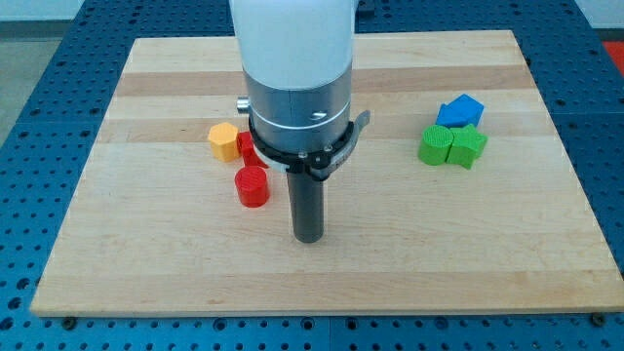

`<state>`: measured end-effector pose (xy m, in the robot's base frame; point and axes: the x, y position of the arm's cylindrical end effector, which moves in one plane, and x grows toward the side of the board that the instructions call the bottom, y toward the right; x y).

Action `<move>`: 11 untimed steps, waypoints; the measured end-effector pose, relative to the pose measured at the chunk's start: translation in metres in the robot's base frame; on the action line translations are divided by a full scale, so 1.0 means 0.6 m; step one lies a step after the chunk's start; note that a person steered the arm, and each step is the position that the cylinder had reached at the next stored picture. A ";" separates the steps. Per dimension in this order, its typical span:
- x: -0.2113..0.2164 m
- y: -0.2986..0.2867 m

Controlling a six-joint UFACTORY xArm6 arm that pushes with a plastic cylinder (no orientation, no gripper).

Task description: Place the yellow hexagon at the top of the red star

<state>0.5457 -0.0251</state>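
The yellow hexagon lies on the wooden board left of centre. Right beside it, touching its right side, a red block shows only partly; the arm's body hides most of it, so its star shape cannot be made out. A red cylinder stands just below these two. My tip rests on the board to the right of and below the red cylinder, apart from it, and well below and right of the yellow hexagon.
At the view's right, a blue block sits above two green blocks that touch each other. The arm's white and grey body covers the board's top middle. The board's edge runs along the bottom.
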 end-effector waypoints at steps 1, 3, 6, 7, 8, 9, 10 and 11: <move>0.018 -0.103; -0.054 -0.211; -0.199 -0.210; -0.204 -0.210; -0.211 -0.210; -0.247 -0.190; -0.269 -0.170; -0.269 -0.170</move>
